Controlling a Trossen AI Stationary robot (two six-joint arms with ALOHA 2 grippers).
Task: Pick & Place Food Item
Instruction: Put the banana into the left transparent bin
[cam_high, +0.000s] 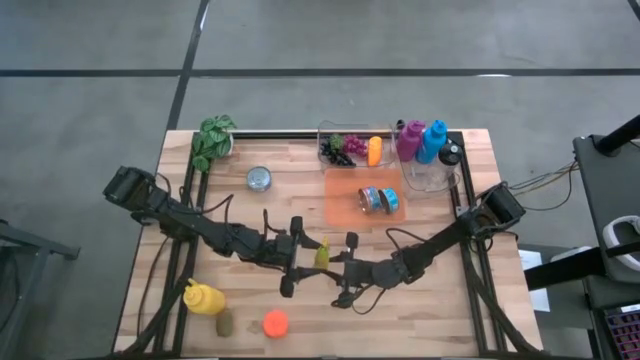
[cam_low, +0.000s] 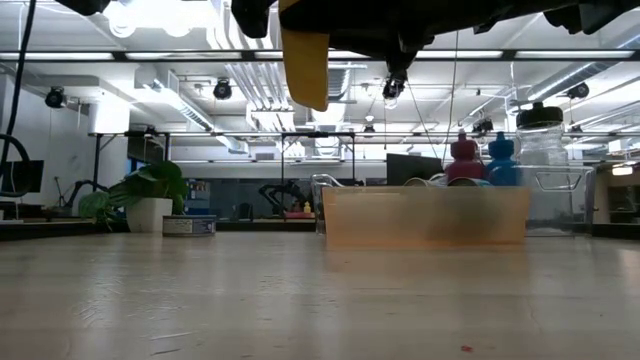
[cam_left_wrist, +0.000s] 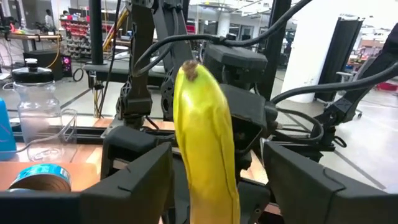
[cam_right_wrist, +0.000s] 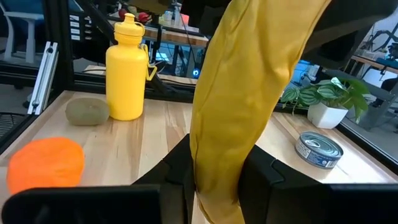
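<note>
Near the lower centre of the high view I have the smooth, curved yellow banana (cam_high: 322, 254) lifted off the pale wooden plank worktop (cam_high: 300, 205), caught between my two dark arms where they meet. My right gripper (cam_right_wrist: 217, 180) has its matte black fingers (cam_right_wrist: 267, 171) clenched on the banana's waxy skin, the fruit rising steeply between them. My left gripper (cam_left_wrist: 214, 180) faces it from the other side with its blocky black fingers (cam_left_wrist: 134, 180) released, standing apart on both sides of the banana with a clear gap to the peel. In the low view the banana's blunt end hangs at the top of the frame, well above the worktop. At the lower left of the high view sit a glossy yellow plastic squeeze bottle (cam_high: 203, 298), a dull brown-green kiwi-like lump (cam_high: 225, 323) just beside it, and a rounded bright orange fruit (cam_high: 275, 323) a little further right. Upper centre holds a translucent orange rectangular tray (cam_high: 340, 205) with a blue-labelled round tin (cam_high: 380, 200) in it, and to its left a small silver metal can (cam_high: 259, 179) stands alone. A leafy green potted plant (cam_high: 213, 138) occupies the upper left corner of the worktop.
</note>
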